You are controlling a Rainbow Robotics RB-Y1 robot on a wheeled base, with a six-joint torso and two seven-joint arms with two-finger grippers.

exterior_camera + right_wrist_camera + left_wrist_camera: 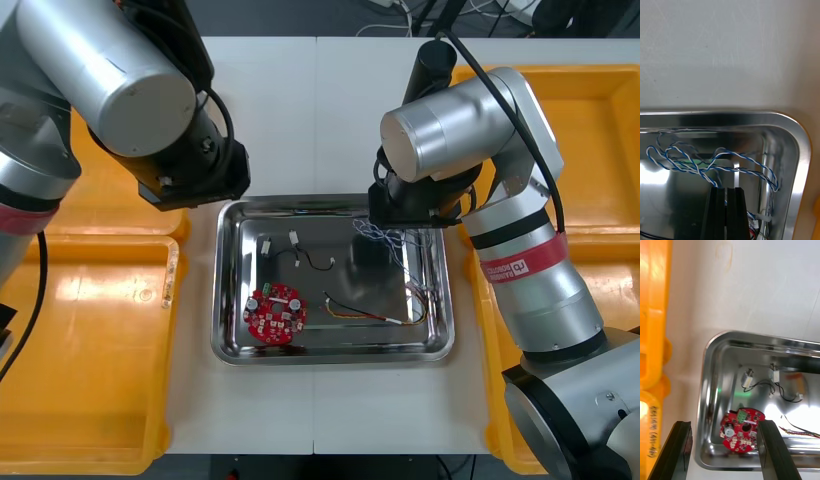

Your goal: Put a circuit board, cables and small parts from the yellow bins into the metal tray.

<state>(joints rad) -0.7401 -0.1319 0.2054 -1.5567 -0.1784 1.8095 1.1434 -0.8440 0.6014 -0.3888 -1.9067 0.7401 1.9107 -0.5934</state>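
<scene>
At the table's middle: the metal tray (226, 300) sits between the yellow bins (90, 370), with all the goods visible inside it.
Progress: nearly finished, by my judgement. A board, three cables and some small parts lie in the tray, and I can make out nothing in what shows of the bins.
Left to do: probably only letting go of one cable and drawing the arms clear.
Right gripper (727, 189): low over the tray's far right corner.
Left gripper (724, 423): by the tray's far left corner, looking down on the tray's left end.
Circuit board (276, 313): flat on the tray floor, in the near left part.
Blue and white cable (702, 171): loose loops on the tray floor in the far right corner, under the right gripper.
Red and yellow cable (360, 313): stretched along the near right part of the tray, apart from the board.
Black cable (318, 263): in the far middle of the tray, joined to the small metal parts (266, 246).
Right fingers (717, 213): pressed almost together with only a thin slit between. A strand of the blue and white cable runs to the tips and shows in the slit, so I judge they are pinching it.
Left fingers (679, 450): spread wide, holding nothing and touching nothing.
</scene>
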